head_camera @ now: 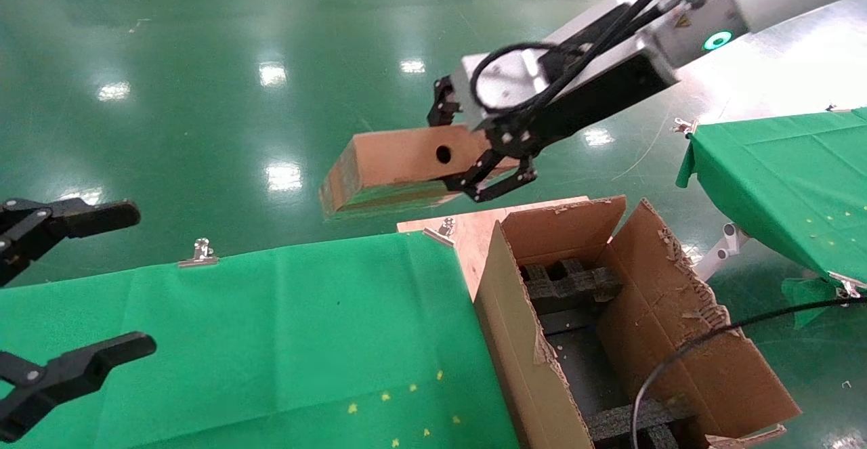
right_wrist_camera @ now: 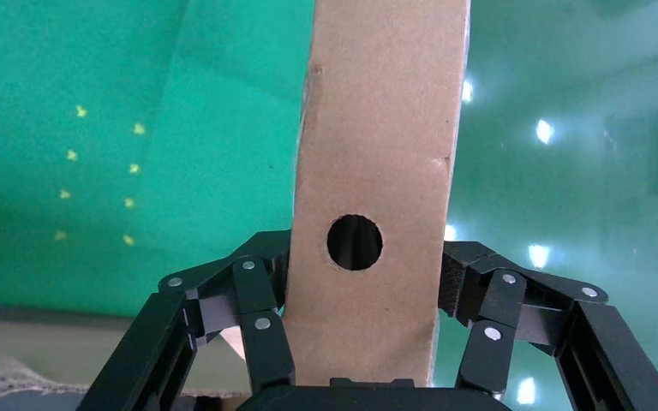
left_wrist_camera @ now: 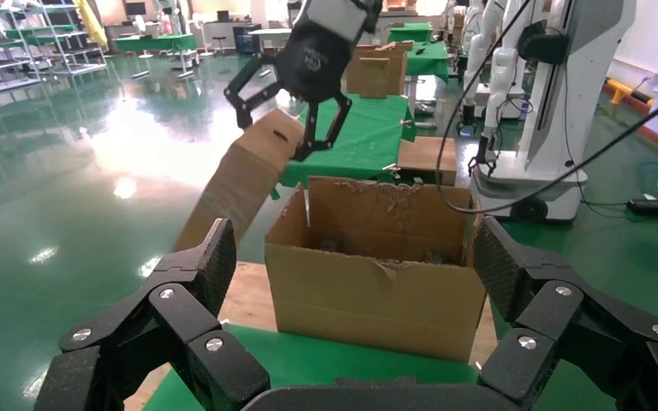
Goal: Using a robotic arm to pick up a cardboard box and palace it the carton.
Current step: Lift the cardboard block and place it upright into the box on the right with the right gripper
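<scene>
Down near the robot, the left gripper [head_camera: 64, 286] sits idle with its jaws spread wide over the green-clothed table [head_camera: 271, 340], and just beside the table the carton [head_camera: 677, 313] stands open, no small box inside it. Farther out, the right gripper [head_camera: 484, 164] on the robotic arm [head_camera: 677, 29] has the cardboard box [head_camera: 399, 164] pinched by one end, aloft over the green floor, beyond the carton's far rim. So the pickup looks done, and carrying over and lowering in remain; the box's long axis slants steeply down, pointing away from the gripper toward the robot's left, round hole [head_camera: 443, 154] facing up.
</scene>
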### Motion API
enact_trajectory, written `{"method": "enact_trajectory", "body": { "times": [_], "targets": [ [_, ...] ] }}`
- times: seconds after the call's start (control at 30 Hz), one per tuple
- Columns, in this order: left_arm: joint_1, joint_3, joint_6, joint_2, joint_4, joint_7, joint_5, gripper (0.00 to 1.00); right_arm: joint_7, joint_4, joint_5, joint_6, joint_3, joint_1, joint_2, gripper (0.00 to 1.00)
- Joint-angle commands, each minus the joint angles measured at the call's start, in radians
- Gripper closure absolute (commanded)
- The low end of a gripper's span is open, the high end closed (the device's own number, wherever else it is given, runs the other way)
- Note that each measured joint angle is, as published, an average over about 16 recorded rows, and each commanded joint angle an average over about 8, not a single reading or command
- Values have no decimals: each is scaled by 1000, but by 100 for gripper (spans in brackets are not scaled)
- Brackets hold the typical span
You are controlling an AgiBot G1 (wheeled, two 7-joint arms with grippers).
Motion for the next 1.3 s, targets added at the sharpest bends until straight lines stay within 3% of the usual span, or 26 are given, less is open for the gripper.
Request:
{"method": "enact_trajectory", "body": {
  "times": [0.03, 0.3, 0.83, 1.03, 1.3],
  "targets": [
    [0, 0, 0, 0, 0, 0, 0, 0, -11, -24, 26, -1, -31, 32, 3, 100],
    [0, 0, 0, 0, 0, 0, 0, 0, -32, -76, 102, -1, -156, 98, 101, 100],
    [0, 0, 0, 0, 0, 0, 0, 0, -39, -108, 91, -2, -459, 253, 373, 100],
    [0, 0, 0, 0, 0, 0, 0, 0, -18, -96, 107, -1, -539, 267, 427, 100],
    [0, 0, 0, 0, 0, 0, 0, 0, 10, -94, 123, 22, -562, 249, 444, 100]
  ]
}}
